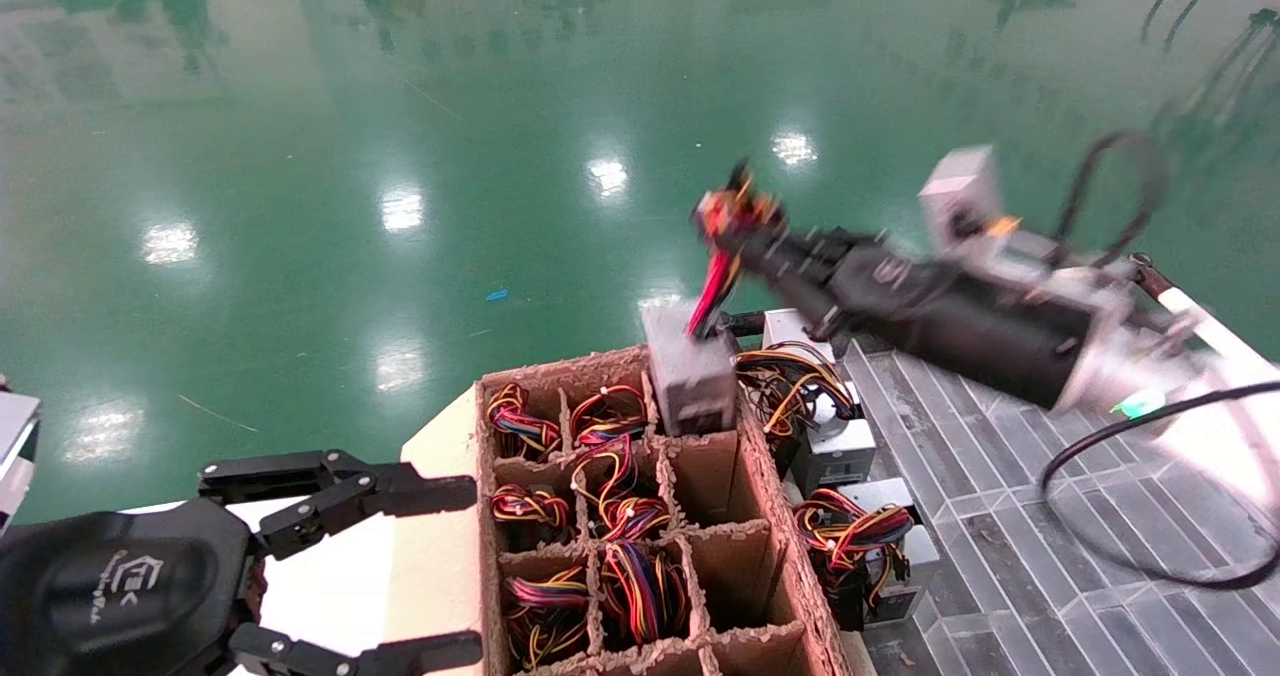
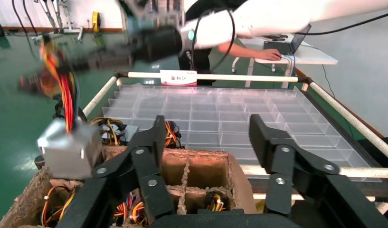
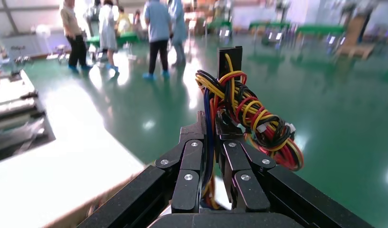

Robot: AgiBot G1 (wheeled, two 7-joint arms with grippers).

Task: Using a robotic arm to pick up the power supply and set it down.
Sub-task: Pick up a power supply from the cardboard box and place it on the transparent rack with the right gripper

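Reading left to right: left end effector (image 1: 470, 566) sits parked low beside the cardboard crate (image 1: 790, 566), fingers spread wide, nothing between them. Crate is divided into cells; most hold coiled wire bundles, several cells on the right-hand column look empty. At the crate's far right corner the power supply (image 1: 690, 371) hangs just above the rim, tilted, suspended by its wire bundle (image 1: 735, 216). Right end effector (image 1: 745, 241) is clamped on that bundle, not on the metal case; right wrist view confirms the fingers (image 3: 192, 161) closed together with the wires pinched between. To the right, more identical units (image 1: 865, 546) lie against the crate's outer wall on the clear gridded tray (image 1: 1000, 556). Judgement: pick-up done, unit is clear of its cell; transfer and set-down remain. Load dangles by the wires, so swing is a risk.
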